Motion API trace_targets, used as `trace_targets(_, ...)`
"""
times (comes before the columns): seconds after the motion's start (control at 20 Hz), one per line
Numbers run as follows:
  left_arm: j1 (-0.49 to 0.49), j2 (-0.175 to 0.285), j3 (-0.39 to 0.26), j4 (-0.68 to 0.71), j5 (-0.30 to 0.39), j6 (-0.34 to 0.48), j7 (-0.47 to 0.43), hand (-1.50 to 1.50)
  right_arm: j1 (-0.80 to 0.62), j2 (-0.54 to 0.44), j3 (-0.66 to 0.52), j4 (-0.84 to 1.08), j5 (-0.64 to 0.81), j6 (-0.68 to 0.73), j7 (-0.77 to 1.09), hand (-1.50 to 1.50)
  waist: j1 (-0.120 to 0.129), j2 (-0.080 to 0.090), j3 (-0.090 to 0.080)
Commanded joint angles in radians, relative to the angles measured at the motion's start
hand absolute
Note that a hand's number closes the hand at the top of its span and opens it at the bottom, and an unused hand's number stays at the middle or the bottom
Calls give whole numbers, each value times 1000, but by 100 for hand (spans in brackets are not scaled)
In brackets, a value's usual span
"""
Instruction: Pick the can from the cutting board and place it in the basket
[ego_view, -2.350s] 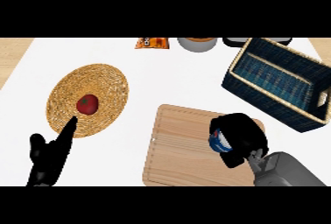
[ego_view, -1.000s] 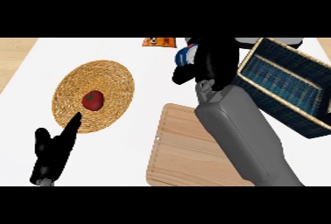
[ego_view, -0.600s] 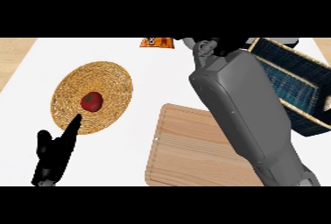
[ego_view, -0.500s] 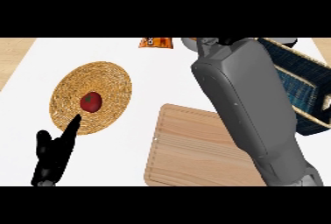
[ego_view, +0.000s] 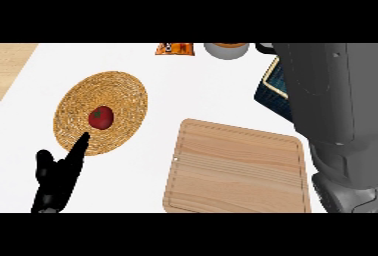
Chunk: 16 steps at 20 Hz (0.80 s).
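The right forearm (ego_view: 325, 110) hides most of the basket (ego_view: 272, 95), and the top edge cuts the cup (ego_view: 225, 50).

Bright, even light is flooding the counter (ego_view: 214, 85), leaving it near pure white around 12 o'clock. The grey right forearm (ego_view: 332, 100) at 3 o'clock is taking soft shading — darkening toward 5 o'clock — while the left hand (ego_view: 57, 181) at 8 o'clock is showing flat black.

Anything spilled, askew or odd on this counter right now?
Nothing looks spilled or damaged. The cutting board lies flat and bare, the red fruit sits on the woven mat. The right forearm covers most of the basket, so the can cannot be seen.
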<state>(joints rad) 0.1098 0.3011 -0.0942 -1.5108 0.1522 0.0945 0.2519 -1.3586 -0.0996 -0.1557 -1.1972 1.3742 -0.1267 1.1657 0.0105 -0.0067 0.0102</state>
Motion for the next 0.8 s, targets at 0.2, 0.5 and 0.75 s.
trace_targets(0.2, 5, -38, -10, 87, 0, -3, 21, 0, -60, -70, -123, 85, 26, 64, 91, 150, -7, 9, -12)
trace_targets(0.5, -17, -15, 16, 84, 8, -22, 54, 0, 23, -96, -182, 169, -5, -32, -33, 150, 0, 13, -11)
trace_targets(0.75, 49, -15, 6, 45, -5, -28, 37, 0, 102, -131, -258, 131, -80, -69, -112, 150, -3, 8, -10)
